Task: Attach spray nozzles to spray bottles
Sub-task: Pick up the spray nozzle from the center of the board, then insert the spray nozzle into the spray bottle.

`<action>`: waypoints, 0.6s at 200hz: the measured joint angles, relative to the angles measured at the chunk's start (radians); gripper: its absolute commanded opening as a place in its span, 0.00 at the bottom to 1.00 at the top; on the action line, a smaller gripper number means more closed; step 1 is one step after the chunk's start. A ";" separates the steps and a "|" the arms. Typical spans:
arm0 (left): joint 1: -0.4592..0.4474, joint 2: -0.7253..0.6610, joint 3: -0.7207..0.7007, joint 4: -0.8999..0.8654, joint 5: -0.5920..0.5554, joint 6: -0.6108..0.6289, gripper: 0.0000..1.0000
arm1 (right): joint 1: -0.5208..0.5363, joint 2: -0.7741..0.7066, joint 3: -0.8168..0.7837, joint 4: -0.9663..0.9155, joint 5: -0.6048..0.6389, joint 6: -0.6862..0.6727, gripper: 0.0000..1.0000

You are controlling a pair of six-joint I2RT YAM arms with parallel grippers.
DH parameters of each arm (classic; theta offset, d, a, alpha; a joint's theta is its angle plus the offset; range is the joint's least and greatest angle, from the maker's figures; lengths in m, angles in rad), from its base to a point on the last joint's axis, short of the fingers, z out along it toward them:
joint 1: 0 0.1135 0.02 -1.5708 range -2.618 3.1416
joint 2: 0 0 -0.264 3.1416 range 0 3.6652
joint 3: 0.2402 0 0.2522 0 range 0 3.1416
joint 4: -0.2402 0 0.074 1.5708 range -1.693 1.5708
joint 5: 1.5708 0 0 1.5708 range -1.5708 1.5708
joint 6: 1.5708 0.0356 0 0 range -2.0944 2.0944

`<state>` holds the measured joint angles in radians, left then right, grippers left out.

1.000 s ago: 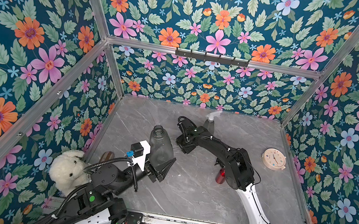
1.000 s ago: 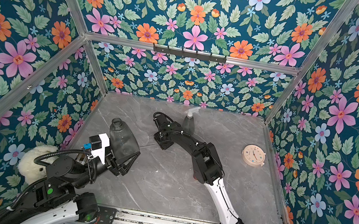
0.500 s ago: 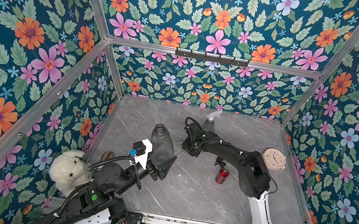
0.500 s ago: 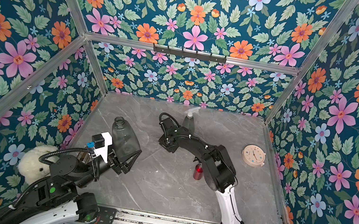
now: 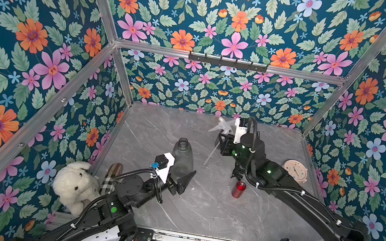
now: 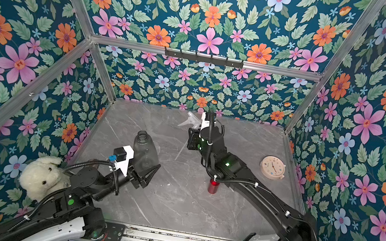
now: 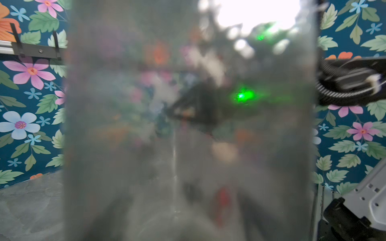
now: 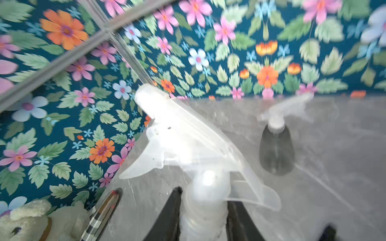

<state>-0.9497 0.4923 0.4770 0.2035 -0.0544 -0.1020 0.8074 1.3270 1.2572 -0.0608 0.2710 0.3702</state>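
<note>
Above the grey table (image 5: 198,208), the right hand (image 8: 203,200) is pinching the probably light, slick nozzle (image 8: 188,141) by its stiff collar while the left hand (image 5: 181,174) is clamping the belly of the standing, likely squashy bottle (image 5: 182,154).

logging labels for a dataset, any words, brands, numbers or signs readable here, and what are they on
No text here is legible.
White camera mount: a few dark printed characters, too small to read.
Round clock: dial markings, too small to read.
</note>
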 measured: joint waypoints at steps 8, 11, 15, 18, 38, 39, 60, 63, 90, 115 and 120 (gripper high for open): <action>0.000 0.008 -0.021 0.026 0.004 0.001 0.00 | 0.006 -0.035 0.000 0.023 0.010 -0.056 0.32; 0.000 0.010 -0.032 0.039 0.005 0.002 0.00 | 0.010 -0.050 0.000 0.034 0.017 -0.085 0.32; 0.000 0.012 -0.043 0.051 0.007 0.004 0.00 | 0.014 -0.066 0.001 0.047 0.024 -0.114 0.32; 0.000 0.014 -0.052 0.063 0.009 0.004 0.00 | 0.019 -0.076 0.002 0.055 0.028 -0.136 0.32; 0.000 0.020 -0.105 0.130 0.028 0.011 0.00 | 0.052 -0.121 0.026 0.103 0.064 -0.280 0.32; 0.000 0.020 -0.106 0.132 0.029 0.012 0.00 | 0.055 -0.123 0.029 0.106 0.064 -0.290 0.32; 0.000 0.045 -0.119 0.185 0.050 0.023 0.00 | 0.075 -0.147 0.076 0.135 0.037 -0.393 0.32; 0.000 0.050 -0.119 0.192 0.056 0.024 0.00 | 0.077 -0.149 0.085 0.138 0.032 -0.404 0.32; 0.000 0.086 -0.111 0.225 0.092 0.030 0.00 | 0.138 -0.143 0.162 0.172 -0.042 -0.488 0.32; 0.000 0.091 -0.111 0.226 0.115 0.030 0.00 | 0.217 -0.111 0.235 0.188 -0.122 -0.563 0.32; 0.000 0.091 -0.111 0.227 0.116 0.031 0.00 | 0.227 -0.104 0.249 0.187 -0.133 -0.576 0.32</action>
<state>-0.9497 0.5835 0.3656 0.4301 0.0616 -0.0715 1.0340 1.2228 1.5063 0.1265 0.1383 -0.2054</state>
